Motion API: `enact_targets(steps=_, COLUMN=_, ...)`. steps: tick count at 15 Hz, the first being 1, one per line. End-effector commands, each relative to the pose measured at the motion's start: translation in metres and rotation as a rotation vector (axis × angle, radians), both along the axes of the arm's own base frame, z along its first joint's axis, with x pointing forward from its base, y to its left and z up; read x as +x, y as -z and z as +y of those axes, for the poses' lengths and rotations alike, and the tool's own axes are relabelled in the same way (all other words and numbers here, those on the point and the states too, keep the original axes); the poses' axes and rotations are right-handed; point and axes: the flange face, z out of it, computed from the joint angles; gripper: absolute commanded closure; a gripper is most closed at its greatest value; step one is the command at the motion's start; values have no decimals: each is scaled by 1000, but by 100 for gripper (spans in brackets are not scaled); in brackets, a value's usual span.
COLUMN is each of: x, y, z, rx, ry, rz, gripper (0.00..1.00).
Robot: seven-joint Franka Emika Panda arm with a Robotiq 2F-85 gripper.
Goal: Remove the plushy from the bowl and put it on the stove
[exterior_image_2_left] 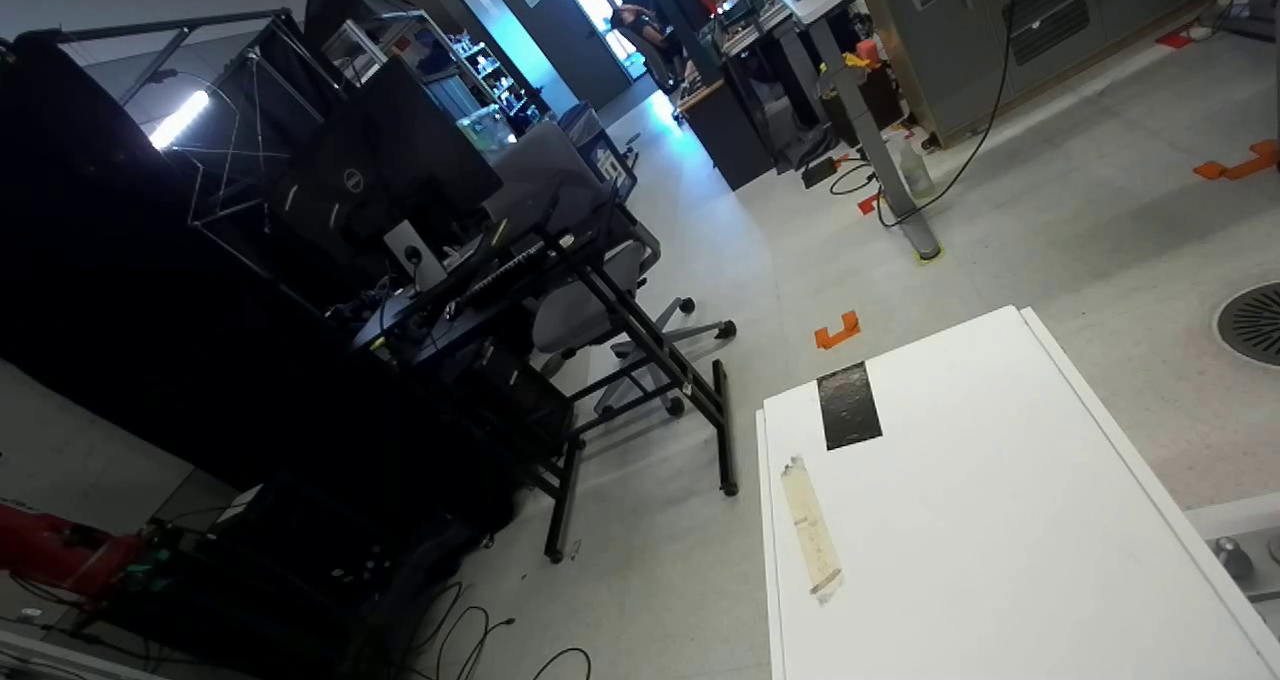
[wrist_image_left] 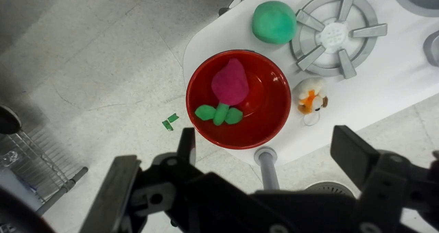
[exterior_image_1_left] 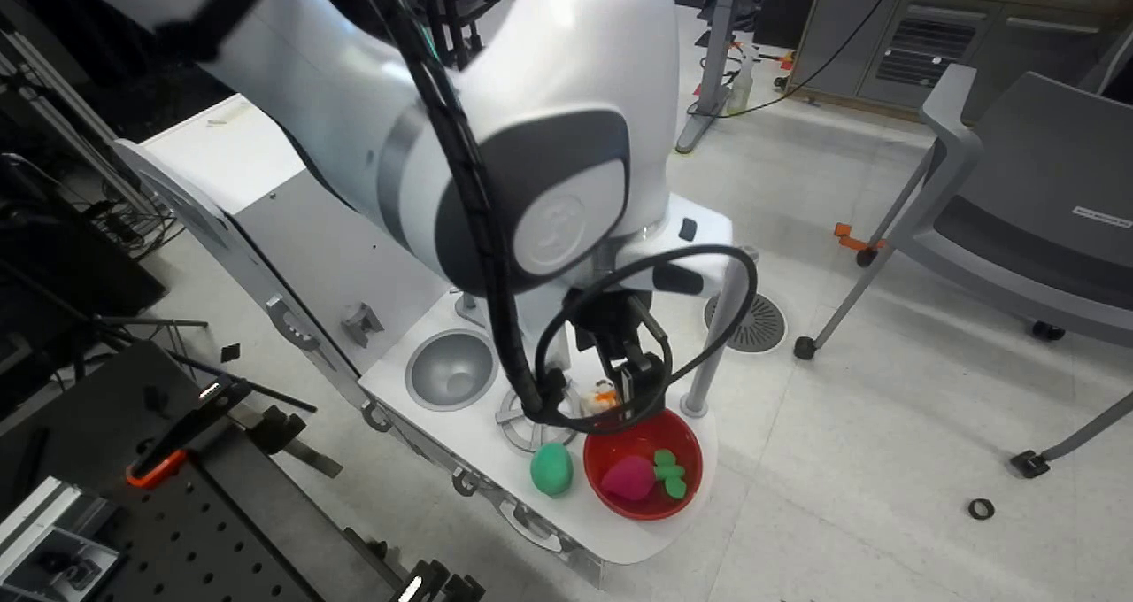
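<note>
Removal is not yet done: the plushy (wrist_image_left: 230, 84) lies inside the red bowl (wrist_image_left: 269, 104), the hand (wrist_image_left: 269, 146) is spread wide and holds nothing, and grasping, lifting, transfer to the stove (wrist_image_left: 332, 37) and release all remain.

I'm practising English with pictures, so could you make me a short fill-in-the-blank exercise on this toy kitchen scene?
1. The bowl holding the pink and green plushy is ____ in colour.
2. In the wrist view, the stove shows ____ grey bars.
3. The ribbon on the white stuffed animal is coloured ____.
4. The end effector is not shut but ____.
Missing words: red; five; orange; open.
</note>
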Motion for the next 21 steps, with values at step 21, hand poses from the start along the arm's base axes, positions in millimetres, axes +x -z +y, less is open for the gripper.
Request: enact_targets(steps=21, x=50, y=230, z=-42, rx=-41, ry=268, rz=47, gripper=0)
